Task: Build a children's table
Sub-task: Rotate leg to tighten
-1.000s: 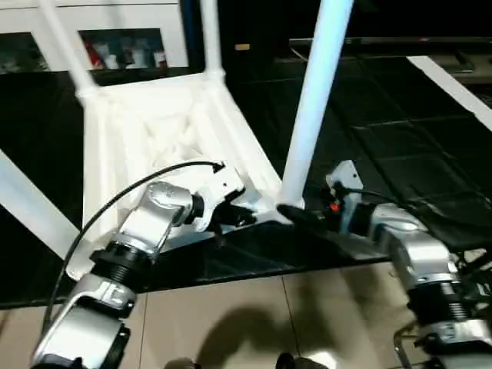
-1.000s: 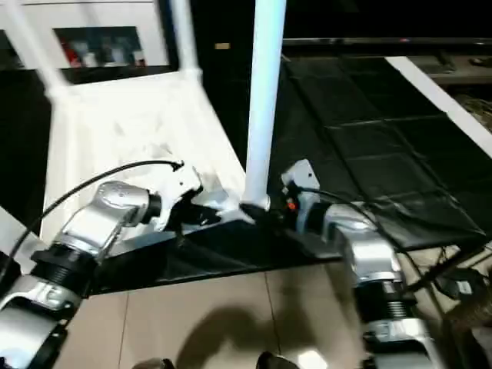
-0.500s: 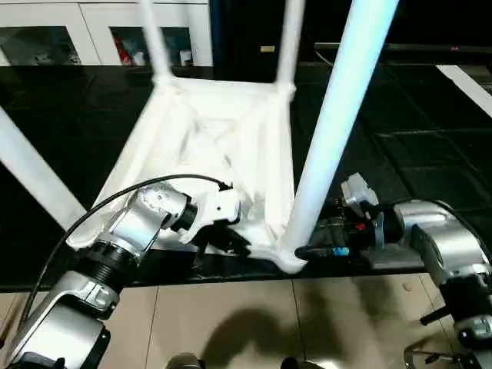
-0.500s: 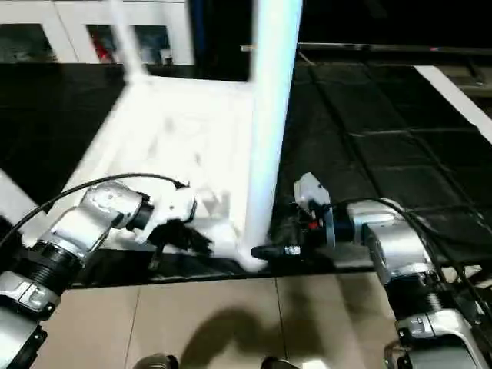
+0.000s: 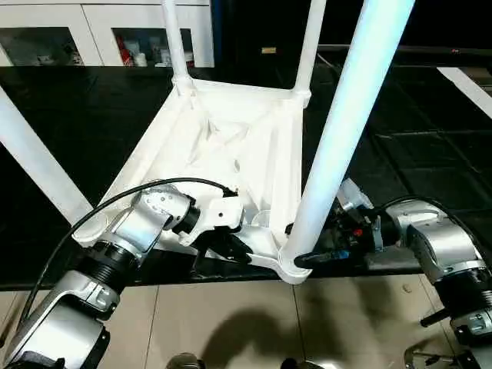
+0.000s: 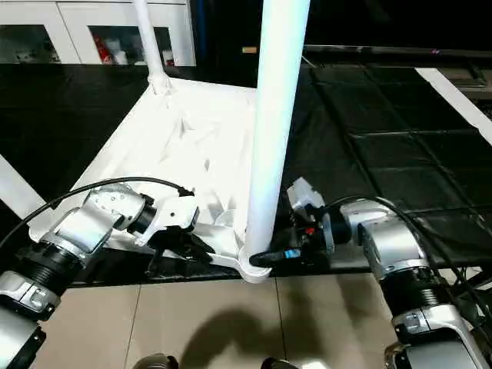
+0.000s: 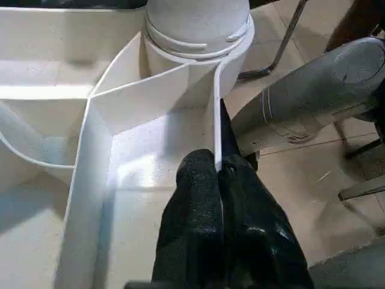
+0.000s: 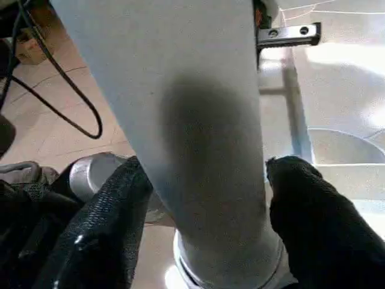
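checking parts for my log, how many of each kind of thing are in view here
table top: 1
table legs: 4
left gripper, right gripper: 2
glass-door cabinet: 1
total: 8

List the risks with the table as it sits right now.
1. The left gripper pinches only a thin rim wall of the table top, which could slip free.
2. The right gripper has its jaws either side of the near leg low down at the corner socket; a push there might tilt the leg.
3. That corner overhangs the dark platform's edge, so the top could tip.
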Motion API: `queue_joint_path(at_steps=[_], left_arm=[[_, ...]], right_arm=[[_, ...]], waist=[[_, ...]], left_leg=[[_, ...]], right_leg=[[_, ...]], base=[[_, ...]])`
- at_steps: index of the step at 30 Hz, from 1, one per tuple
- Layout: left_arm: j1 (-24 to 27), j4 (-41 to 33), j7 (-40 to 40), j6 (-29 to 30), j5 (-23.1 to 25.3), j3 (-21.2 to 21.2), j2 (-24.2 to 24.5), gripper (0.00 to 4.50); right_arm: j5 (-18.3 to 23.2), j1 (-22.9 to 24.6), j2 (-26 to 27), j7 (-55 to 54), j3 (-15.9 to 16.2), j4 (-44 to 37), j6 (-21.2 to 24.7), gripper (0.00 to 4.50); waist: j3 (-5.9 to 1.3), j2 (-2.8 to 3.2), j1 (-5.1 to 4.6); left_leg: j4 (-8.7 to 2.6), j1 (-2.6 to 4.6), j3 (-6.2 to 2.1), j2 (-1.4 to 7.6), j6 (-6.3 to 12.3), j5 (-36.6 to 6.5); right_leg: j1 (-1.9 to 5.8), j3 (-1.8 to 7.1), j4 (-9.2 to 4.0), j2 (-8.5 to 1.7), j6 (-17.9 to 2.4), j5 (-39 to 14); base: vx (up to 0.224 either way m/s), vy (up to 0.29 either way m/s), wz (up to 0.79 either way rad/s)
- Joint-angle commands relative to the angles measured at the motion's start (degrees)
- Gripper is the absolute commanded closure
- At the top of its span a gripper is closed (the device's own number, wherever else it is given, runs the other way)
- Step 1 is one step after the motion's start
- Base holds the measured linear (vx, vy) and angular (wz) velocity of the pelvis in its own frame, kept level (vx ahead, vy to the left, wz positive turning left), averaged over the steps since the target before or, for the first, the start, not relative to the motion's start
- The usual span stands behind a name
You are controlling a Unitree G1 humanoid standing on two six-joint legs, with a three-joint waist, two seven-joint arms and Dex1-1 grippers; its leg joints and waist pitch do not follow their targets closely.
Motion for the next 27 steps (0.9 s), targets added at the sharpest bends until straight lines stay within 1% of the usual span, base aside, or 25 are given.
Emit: queue_joint_path(at_steps=[1,3,5,7,8,9,10,12,13,14,15,16,17,18,19,20,22,23,24,25,26,27], left_arm=[[0.0,-0.9,-2.5,-0.9,1.0,-2.8,-0.2,4.5],[0.1,-0.6,-2.3,-1.1,1.0,-2.8,-0.1,4.5],[0.1,-0.5,-2.2,-1.1,1.1,-2.8,-0.1,4.5],[0.1,-0.4,-2.0,-0.8,1.1,-2.7,-0.1,4.5],[0.2,-0.3,-1.8,-0.6,1.1,-2.7,-0.1,4.5],[0.2,-0.3,-1.7,-0.4,1.2,-2.6,-0.1,4.5],[0.3,-0.1,-1.1,0.6,1.0,-2.2,-0.4,4.5],[0.0,0.5,2.4,5.3,0.3,-0.4,-1.9,4.5],[0.0,0.6,2.7,5.5,0.3,-0.3,-2.0,4.5],[-0.1,0.8,3.4,6.0,0.3,-0.1,-2.2,4.5],[-0.6,2.1,6.6,8.3,0.1,1.2,-3.5,4.5],[-0.8,2.4,7.6,8.8,0.0,1.7,-3.8,4.5],[-1.2,3.3,10.7,10.5,-0.2,3.0,-5.1,4.5],[-1.4,3.6,12.8,12.0,-0.6,4.1,-5.9,4.5],[-1.4,3.6,14.6,13.3,-1.0,5.1,-6.7,4.5],[-1.5,3.6,16.3,14.6,-1.4,6.0,-7.5,4.5],[-1.4,3.4,17.0,15.3,-1.5,6.4,-7.8,4.5],[-1.4,3.0,20.6,17.5,-1.7,7.8,-9.5,4.5],[-1.4,2.7,22.9,18.7,-1.8,8.6,-10.6,4.5],[-1.5,2.4,24.6,19.7,-1.8,9.3,-11.5,4.5],[-1.5,2.3,25.2,20.0,-1.8,9.4,-11.8,4.5],[-1.5,2.3,25.2,20.0,-1.8,9.4,-11.8,4.5]], right_arm=[[0.8,-0.5,-0.2,1.3,0.5,-0.2,0.6,1.63],[1.0,-0.6,-0.1,1.8,0.8,-0.2,1.2,1.69],[1.0,-0.6,-0.1,2.0,0.9,-0.2,1.4,2.01],[1.3,-0.5,-0.1,2.1,1.1,-0.4,1.8,2.01],[1.4,-0.4,-0.1,2.1,1.1,-0.6,2.0,2.13],[1.4,-0.3,-0.1,2.1,1.2,-0.7,2.1,2.13],[1.6,-0.1,-0.1,1.6,1.0,-1.0,2.7,2.2],[1.3,0.6,0.4,-2.4,0.2,-2.2,4.9,2.26],[1.2,0.6,0.5,-2.7,0.1,-2.2,5.1,2.26],[1.1,0.6,0.6,-3.7,0.0,-2.4,5.9,2.26],[1.1,1.2,1.9,-7.4,-0.9,-3.4,7.0,2.29],[0.8,1.4,2.2,-8.6,-1.1,-3.6,7.4,2.29],[-0.3,1.9,3.5,-12.8,-1.5,-4.0,8.2,2.3],[-1.1,2.3,4.8,-16.0,-2.0,-4.1,8.3,2.35],[-1.5,2.6,6.0,-18.7,-2.4,-4.2,8.6,2.35],[-1.9,2.9,7.2,-21.3,-2.8,-4.4,8.9,2.38],[-1.9,3.1,7.7,-22.3,-2.9,-4.6,9.1,2.42],[-2.6,3.0,11.2,-29.1,-4.0,-4.5,10.3,2.44],[-3.3,2.8,13.7,-34.1,-4.8,-4.2,11.0,2.46],[-3.8,2.7,15.8,-38.2,-5.5,-4.0,11.8,2.46],[-4.0,2.6,16.5,-39.6,-5.7,-4.0,12.2,2.49],[-4.0,2.6,16.5,-39.6,-5.7,-4.0,12.2,2.5]], waist=[[-4.65,-0.6,-0.28],[-4.69,-0.6,-0.23],[-4.67,-0.55,-0.19],[-4.67,-0.53,-0.14],[-4.57,-0.47,-0.18],[-4.54,-0.49,-0.19],[-4.54,-0.5,-0.17],[-4.42,-0.57,-0.11],[-4.36,-0.64,-0.24],[-4.28,-0.62,-0.28],[-4.03,-0.66,-0.4],[-4.02,-0.69,-0.42],[-3.95,-0.53,-0.52],[-3.74,-0.69,-0.7],[-3.63,-0.63,-0.87],[-3.48,-0.84,-1.71],[-3.55,-0.97,-2.11],[-3.48,-1.01,-2.56],[-3.36,-0.84,-3.02],[-3.28,-1.19,-3.41],[-3.26,-1.09,-4.03],[-3.15,-0.96,-4.55]], left_leg=[[-3.08,-0.01,0.7,0.33,5.37,-10.1],[-3.05,-0.01,0.71,0.31,5.4,-9.9],[-3.06,0.0,0.7,0.33,5.44,-10.0],[-3.06,0.08,0.72,0.36,5.31,-10.2],[-3.08,0.03,0.7,0.34,5.08,-10.5],[-3.11,0.04,0.7,0.34,5.03,-10.8],[-3.11,0.06,0.7,0.33,4.94,-11.0],[-3.12,0.09,0.72,0.26,4.7,-11.0],[-3.18,0.02,0.7,0.29,4.59,-11.0],[-3.23,0.05,0.65,0.22,4.38,-11.6],[-3.25,0.17,0.69,0.0,3.82,-13.0],[-3.28,0.29,0.63,-0.01,3.6,-13.6],[-3.35,0.26,0.55,-0.03,3.32,-13.8],[-3.4,0.19,0.52,-0.24,2.95,-14.6],[-3.45,0.33,0.47,-0.29,2.58,-15.1],[-3.47,-0.1,0.13,-0.71,1.82,-16.0],[-3.49,-0.51,-0.12,-0.94,1.71,-15.7],[-3.47,-0.53,-0.18,-1.04,1.88,-15.7],[-3.27,-0.13,-0.13,-1.18,1.86,-16.5],[-3.17,-0.1,-0.1,-1.32,1.81,-16.8],[-3.17,-0.45,-0.39,-1.5,1.26,-17.3],[-3.18,-0.57,-0.6,-1.59,1.37,-18.6]], right_leg=[[3.58,2.49,-2.84,-2.34,-13.5,-14.8],[3.61,2.51,-2.78,-2.35,-13.7,-14.4],[3.62,2.49,-2.79,-2.35,-13.7,-14.6],[3.57,2.51,-2.85,-2.4,-13.7,-14.9],[3.56,2.52,-2.87,-2.4,-13.6,-15.3],[3.56,2.51,-2.94,-2.4,-13.5,-15.7],[3.56,2.5,-2.99,-2.42,-13.3,-16.1],[3.55,2.52,-3.08,-2.42,-13.1,-16.8],[3.62,2.55,-3.05,-2.39,-12.9,-17.1],[3.57,2.47,-3.27,-2.4,-12.3,-18.7],[3.37,2.44,-3.81,-2.34,-10.9,-22.5],[3.37,2.39,-3.95,-2.42,-10.5,-23.7],[3.4,2.39,-4.04,-2.48,-10.1,-24.6],[3.32,2.19,-4.5,-2.41,-8.9,-27.4],[3.18,2.14,-4.7,-2.47,-8.2,-29.1],[3.55,1.57,-5.33,-2.53,-5.5,-34.4],[3.82,1.3,-5.62,-2.54,-3.8,-36.2],[3.62,1.16,-6.01,-2.5,-2.8,-37.1],[3.05,1.01,-6.36,-2.38,-2.7,-37.9],[2.91,0.85,-6.52,-2.25,-2.4,-38.7],[3.12,0.3,-6.64,-2.27,-1.6,-40.3],[3.25,-0.21,-7.15,-2.21,-0.2,-41.7]], base=[[0.0,0.0,0.0],[0.0,0.0,0.0],[0.0,0.0,0.0],[0.0,0.0,0.0],[0.0,0.0,0.0],[0.0,0.0,0.0],[0.0,0.0,0.0],[0.0,0.0,0.0],[0.0,0.0,0.0],[0.0,0.0,0.0],[0.0,0.0,0.0],[0.0,0.0,0.0],[0.0,0.0,0.0],[0.0,0.0,0.0],[-0.051,0.001,-0.07],[-0.051,0.001,-0.07],[0.0,0.0,0.0],[0.0,0.0,0.0],[0.0,0.0,0.0],[0.0,0.0,0.0],[0.0,0.0,0.0],[0.0,0.0,0.0]])
